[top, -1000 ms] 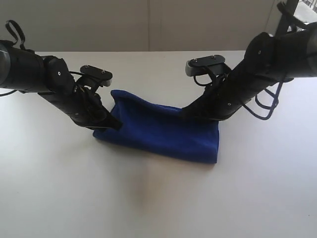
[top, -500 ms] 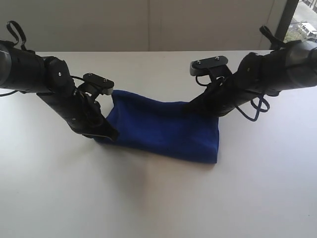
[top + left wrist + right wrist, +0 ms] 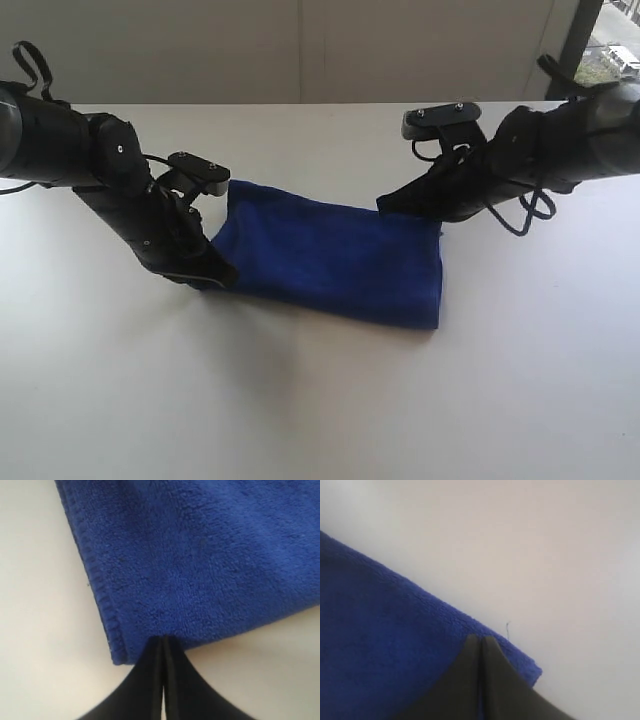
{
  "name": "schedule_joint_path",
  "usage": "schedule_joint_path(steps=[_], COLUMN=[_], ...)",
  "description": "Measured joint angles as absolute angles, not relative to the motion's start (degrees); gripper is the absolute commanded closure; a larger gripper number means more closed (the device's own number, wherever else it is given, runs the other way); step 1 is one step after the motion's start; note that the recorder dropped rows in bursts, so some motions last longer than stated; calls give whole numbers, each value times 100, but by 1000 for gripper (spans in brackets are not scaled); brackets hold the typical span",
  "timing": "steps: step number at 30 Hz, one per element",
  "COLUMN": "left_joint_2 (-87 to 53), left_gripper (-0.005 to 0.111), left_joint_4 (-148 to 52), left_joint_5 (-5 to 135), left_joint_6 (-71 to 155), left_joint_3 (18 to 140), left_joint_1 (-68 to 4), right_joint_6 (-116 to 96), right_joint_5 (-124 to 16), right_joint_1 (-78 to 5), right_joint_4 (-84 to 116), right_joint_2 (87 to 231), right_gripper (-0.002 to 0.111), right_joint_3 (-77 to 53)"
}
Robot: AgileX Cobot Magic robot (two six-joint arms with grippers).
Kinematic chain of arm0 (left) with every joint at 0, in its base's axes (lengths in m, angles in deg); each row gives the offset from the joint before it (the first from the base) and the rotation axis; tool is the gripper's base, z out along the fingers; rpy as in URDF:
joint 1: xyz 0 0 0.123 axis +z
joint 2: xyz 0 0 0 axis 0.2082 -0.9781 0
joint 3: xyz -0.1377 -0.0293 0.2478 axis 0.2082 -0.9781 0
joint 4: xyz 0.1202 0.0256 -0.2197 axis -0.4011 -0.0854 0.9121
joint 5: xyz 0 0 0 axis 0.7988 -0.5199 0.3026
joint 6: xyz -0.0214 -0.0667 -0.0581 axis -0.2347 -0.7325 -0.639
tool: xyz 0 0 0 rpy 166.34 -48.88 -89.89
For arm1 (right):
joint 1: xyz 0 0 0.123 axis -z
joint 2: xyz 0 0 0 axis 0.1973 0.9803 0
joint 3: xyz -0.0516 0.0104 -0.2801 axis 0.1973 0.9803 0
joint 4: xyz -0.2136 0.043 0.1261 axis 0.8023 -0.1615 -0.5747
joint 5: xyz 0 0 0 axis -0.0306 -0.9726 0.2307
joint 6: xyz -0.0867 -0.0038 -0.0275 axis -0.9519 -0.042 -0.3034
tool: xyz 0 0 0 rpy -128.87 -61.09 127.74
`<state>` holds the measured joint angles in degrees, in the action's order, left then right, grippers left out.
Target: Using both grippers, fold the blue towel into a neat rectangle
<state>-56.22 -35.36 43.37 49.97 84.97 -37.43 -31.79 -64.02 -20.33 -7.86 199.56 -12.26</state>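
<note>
Blue towel lies folded flat on the table, roughly rectangular, between the two arms. Left claw is nearly closed, tips touching the hem near the towel's left corner, with no cloth visibly pinched. Right claw is closed, tips over the far right corner; can't tell if any pile is caught.

Risks as I see them:
- If a tip has snagged terry loops, pulling away drags that corner and opens the fold.
- Closed tips pressing down while sliding sideways would skew the layers.
</note>
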Motion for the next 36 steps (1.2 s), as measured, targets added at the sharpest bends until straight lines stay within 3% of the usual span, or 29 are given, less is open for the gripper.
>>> schedule_joint_path(steps=[13, 26, 36], left_joint_2=[-4725, -5668, -5704], left_gripper=[107, 107, 107], left_joint_4=[-3536, -3208, -3494], left_joint_5=[4703, 5113, 4207], left_joint_6=[4997, 4997, 4288], left_joint_3=[8497, 8497, 8505], left_joint_1=[-3743, -3743, -3743], right_joint_6=[-3170, -2375, -2340], right_joint_5=[-8452, -7741, -7342], right_joint_1=[-2234, -2632, -2632], right_joint_4=[-1031, -732, -297], right_joint_2=[18945, 19268, 19729], right_gripper=[108, 108, 108], right_joint_3=[-1187, -513, -548])
